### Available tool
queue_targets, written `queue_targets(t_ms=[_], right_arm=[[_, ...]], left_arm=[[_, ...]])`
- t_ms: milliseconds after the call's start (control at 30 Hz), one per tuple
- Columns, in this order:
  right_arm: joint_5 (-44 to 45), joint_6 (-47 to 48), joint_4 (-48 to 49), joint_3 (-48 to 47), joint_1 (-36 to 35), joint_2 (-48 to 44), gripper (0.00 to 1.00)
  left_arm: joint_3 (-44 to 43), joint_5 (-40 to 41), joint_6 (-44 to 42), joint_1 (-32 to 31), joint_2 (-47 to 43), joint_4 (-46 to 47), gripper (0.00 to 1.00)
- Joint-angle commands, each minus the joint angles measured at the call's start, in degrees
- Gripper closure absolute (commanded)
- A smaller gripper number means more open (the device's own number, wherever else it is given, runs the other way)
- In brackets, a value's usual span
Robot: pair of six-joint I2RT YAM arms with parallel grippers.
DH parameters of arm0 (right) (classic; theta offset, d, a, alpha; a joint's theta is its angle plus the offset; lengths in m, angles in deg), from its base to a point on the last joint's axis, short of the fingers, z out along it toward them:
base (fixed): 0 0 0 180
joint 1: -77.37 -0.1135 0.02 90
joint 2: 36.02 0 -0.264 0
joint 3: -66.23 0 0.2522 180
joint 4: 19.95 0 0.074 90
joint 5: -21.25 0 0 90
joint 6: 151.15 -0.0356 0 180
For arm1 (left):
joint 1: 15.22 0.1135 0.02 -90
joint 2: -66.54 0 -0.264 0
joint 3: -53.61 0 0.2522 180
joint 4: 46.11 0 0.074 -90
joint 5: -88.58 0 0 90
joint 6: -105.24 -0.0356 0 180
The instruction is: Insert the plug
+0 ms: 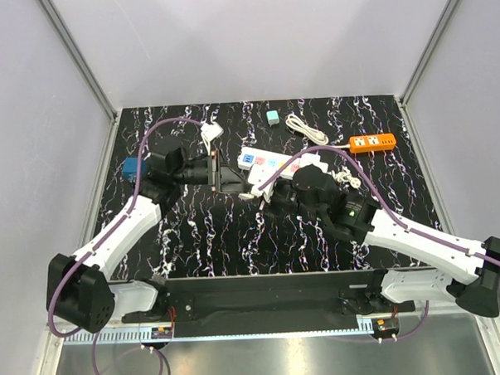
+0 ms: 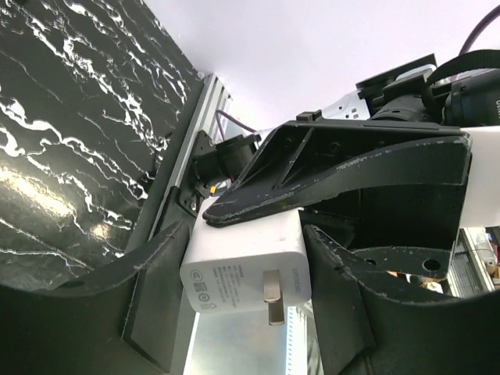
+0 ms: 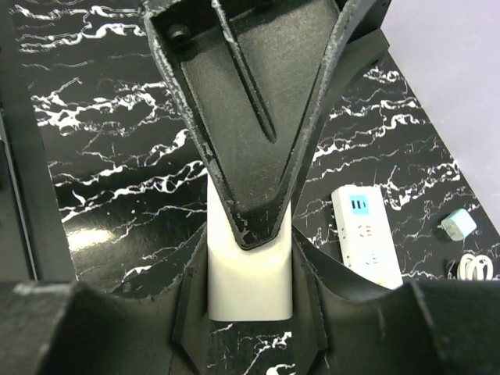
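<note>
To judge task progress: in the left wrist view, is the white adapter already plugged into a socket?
No: the white adapter shows its metal prongs bare, in no socket.

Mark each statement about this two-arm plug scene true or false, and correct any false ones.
1. The white plug adapter with metal prongs sits inside the left gripper. True.
2. The orange plastic power strip lies at the table's left edge. False: it lies far right on the black marbled table.
3. The adapter is plugged into the long white power strip. False: its prongs are bare.
4. The right gripper is shut on the adapter. True.
</note>
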Motion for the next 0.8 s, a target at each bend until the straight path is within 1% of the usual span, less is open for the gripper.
queue_targets(t_ms=[0, 67, 100, 133, 167, 233, 267, 300, 333, 367, 400, 433, 467, 500, 533, 567, 600, 633, 667, 700, 733, 767], right_arm=[[-0.4, -1.9, 8.5, -0.6, -0.4, -1.6, 0.9], [0.3, -2.5, 10.1, 0.6, -0.3, -2.3, 0.8], [0.4, -2.6, 10.2, 1.1, -0.1, -3.0, 0.76], [0.4, -3.3, 12.6, 2.1, 0.0, -3.4, 0.71], [0.2, -3.9, 13.8, 2.5, 0.2, -4.1, 0.6], [-1.2, -5.7, 15.0, 3.7, 1.3, -4.7, 0.53], [-1.7, -6.5, 15.5, 4.1, 1.7, -5.1, 0.5], [-2.2, -7.4, 17.0, 4.9, 2.9, -5.7, 0.44], [-3.8, -9.0, 17.5, 5.2, 3.6, -6.1, 0.43], [-4.8, -10.0, 18.2, 5.6, 4.4, -6.3, 0.43], [-5.7, -10.8, 19.4, 6.1, 4.9, -6.7, 0.43], [-7.2, -12.3, 19.8, 6.3, 5.8, -6.9, 0.43], [-7.9, -12.9, 20.8, 6.5, 6.3, -7.1, 0.45], [-8.6, -14.1, 21.2, 6.7, 6.7, -7.2, 0.51], [-10.0, -14.6, 21.5, 6.7, 7.3, -7.2, 0.54], [-10.3, -15.0, 21.7, 6.7, 7.6, -7.2, 0.55], [-10.8, -15.5, 21.8, 6.6, 7.7, -7.1, 0.55], [-11.0, -15.6, 21.8, 6.7, 8.0, -7.1, 0.58], [-11.0, -15.6, 22.4, 6.9, 8.0, -6.9, 0.65], [-11.4, -15.8, 22.5, 7.0, 8.1, -7.1, 0.8], [-12.0, -15.8, 22.7, 7.0, 8.4, -7.1, 1.0], [-12.3, -16.0, 22.7, 6.9, 8.5, -7.1, 1.0]], left_arm=[[3.2, -3.0, 9.9, -0.3, 0.1, 14.5, 0.83], [4.5, -3.3, 12.7, -0.3, 0.2, 18.9, 0.97], [4.7, -3.3, 14.9, -0.3, 0.3, 20.1, 1.0], [4.9, -3.2, 15.9, -0.3, 0.5, 21.1, 1.0], [5.2, -3.2, 18.7, -0.3, 0.6, 24.0, 1.0], [6.1, -3.0, 22.6, -0.3, 1.1, 28.5, 1.0], [6.5, -2.8, 25.3, -0.3, 1.4, 35.1, 1.0], [6.9, -2.7, 31.4, -0.3, 1.8, 39.2, 1.0], [7.5, -2.6, 34.6, -0.3, 2.8, 43.4, 1.0], [7.8, -2.3, 37.6, -0.4, 3.4, 51.5, 1.0], [7.9, -2.1, 43.7, -0.3, 4.0, 55.4, 1.0], [8.1, -1.6, 46.3, -0.3, 5.1, 62.2, 1.0], [8.1, -1.4, 50.6, -0.3, 5.8, 65.0, 1.0], [8.0, -1.2, 52.5, -0.3, 7.0, 67.6, 1.0], [8.0, -0.7, 54.1, -0.3, 7.6, 72.0, 1.0], [8.1, -0.4, 57.0, -0.3, 7.9, 74.2, 1.0], [8.1, -0.2, 58.1, -0.3, 8.8, 75.9, 1.0], [8.0, 0.1, 58.8, -0.3, 9.1, 77.3, 1.0], [8.1, 0.1, 58.8, -0.3, 9.2, 77.4, 1.0], [8.1, -0.1, 58.8, -0.3, 9.3, 77.3, 1.0], [8.1, -0.2, 58.7, -0.3, 9.4, 77.3, 1.0], [8.2, -0.3, 58.4, -0.3, 9.4, 77.4, 1.0]])
